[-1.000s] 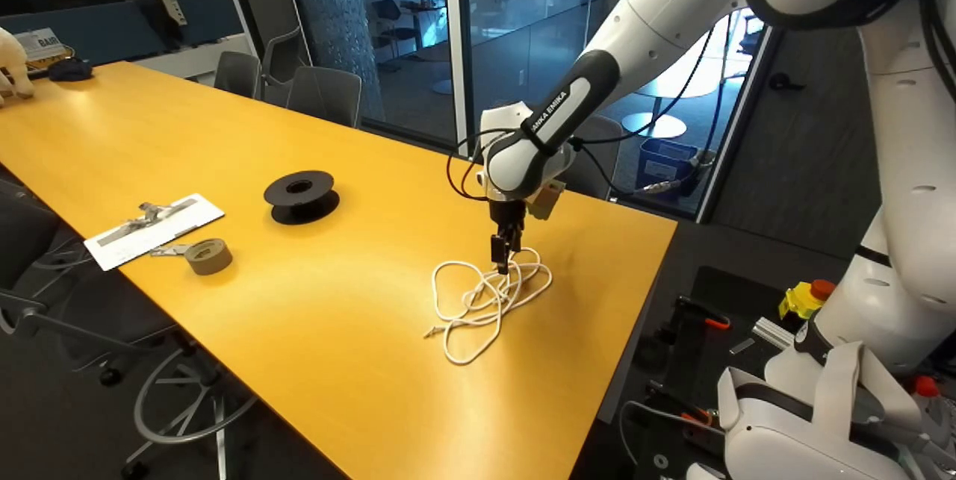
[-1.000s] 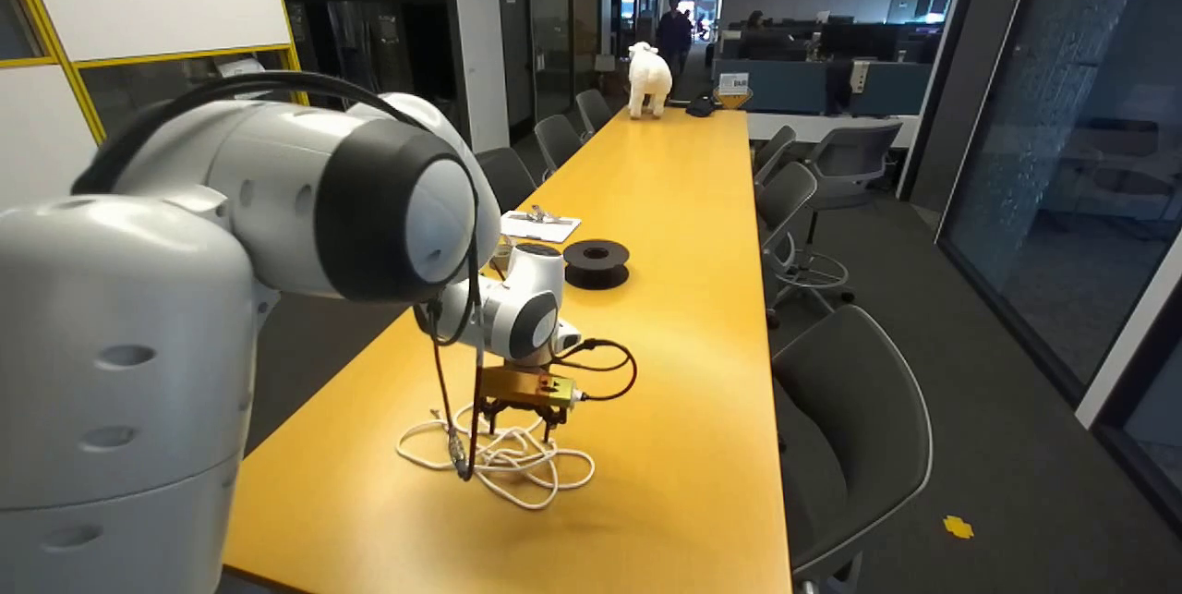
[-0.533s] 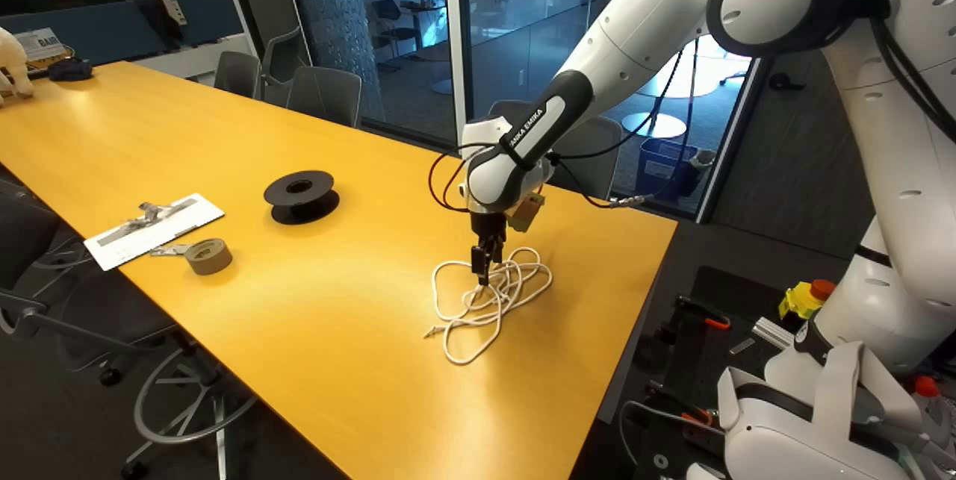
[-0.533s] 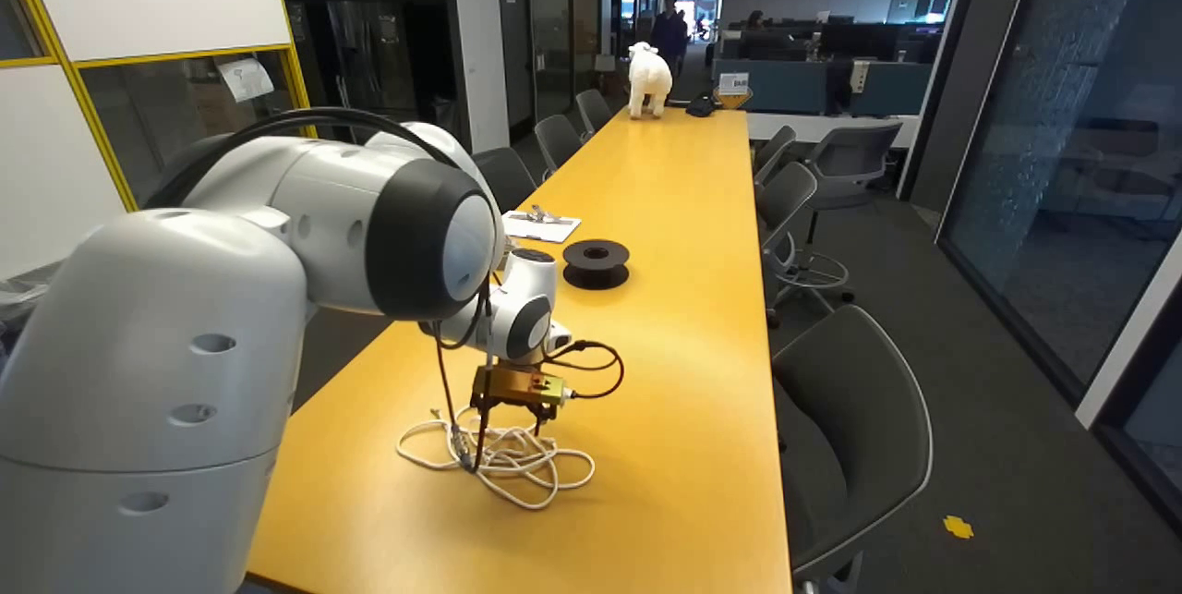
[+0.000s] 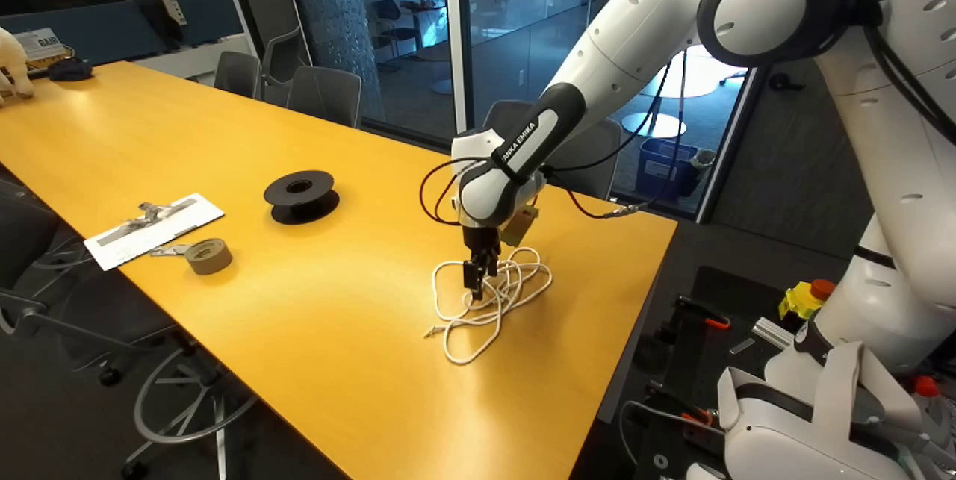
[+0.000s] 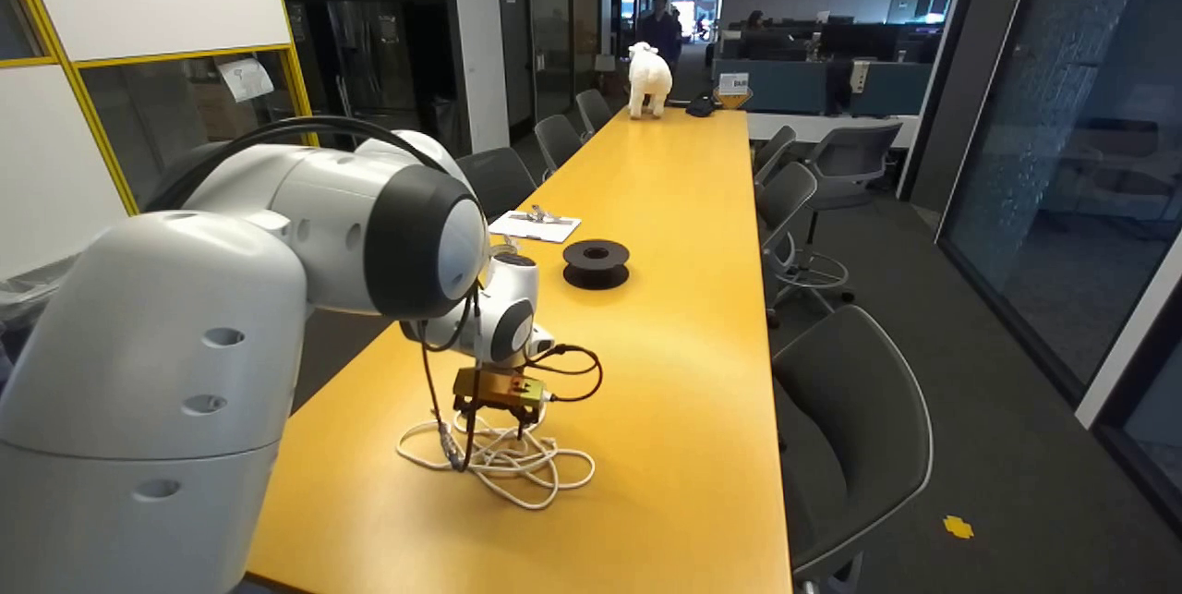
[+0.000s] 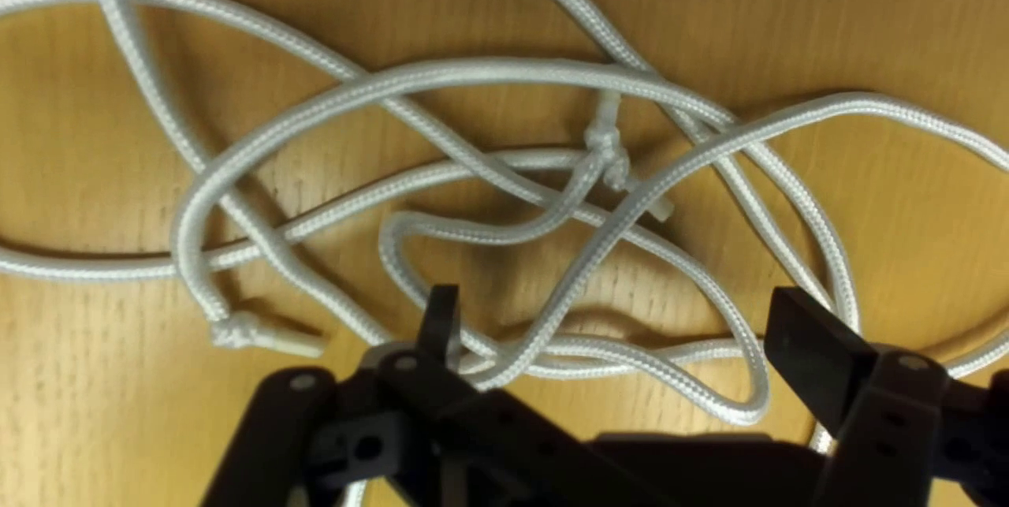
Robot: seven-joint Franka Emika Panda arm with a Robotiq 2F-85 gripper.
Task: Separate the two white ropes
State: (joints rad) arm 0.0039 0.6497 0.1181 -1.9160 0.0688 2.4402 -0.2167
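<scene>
Two white ropes [image 7: 504, 71] lay in one loose tangle on the counter [image 5: 358, 360], near its end by the arm [image 5: 635, 25]. Couldn't tell which strand belonged to which rope. Pincer [image 7: 615, 326] pointed down over the tangle, jaws spread wide, holding nothing. Strands ran between and under the fingers [image 7: 439, 326]; couldn't tell whether either finger touched rope.

Views differed. Wrist view gave the detail: two pale tips [image 7: 660, 209] by a knot-like lump [image 7: 607, 154], a third pale tip [image 7: 288, 340] lying apart from it, plus the crossings. It cut off the outer loops. Both exterior views had those loops in frame, but the lump wasn't readable there. In an exterior view a dangling cable [image 6: 452, 448] crossed in front of the ropes.

Outside the wrist frame: black spool [image 5: 301, 196] and white card [image 5: 160, 231], grey metallic item [image 5: 149, 213] on the card, all in both exterior views. Tape roll [image 5: 208, 257] near the card was clear in an exterior view; same for the white headset [image 5: 792, 439] and red button [image 5: 822, 289] near the arm's base [image 5: 870, 308]. White sheep figure [image 6: 650, 81] was whole in an exterior view, with a person [image 6: 657, 26] standing farther back.

Containers: blue bin [image 5: 663, 166] beyond the counter in an exterior view; what was in it couldn't be made out.
</scene>
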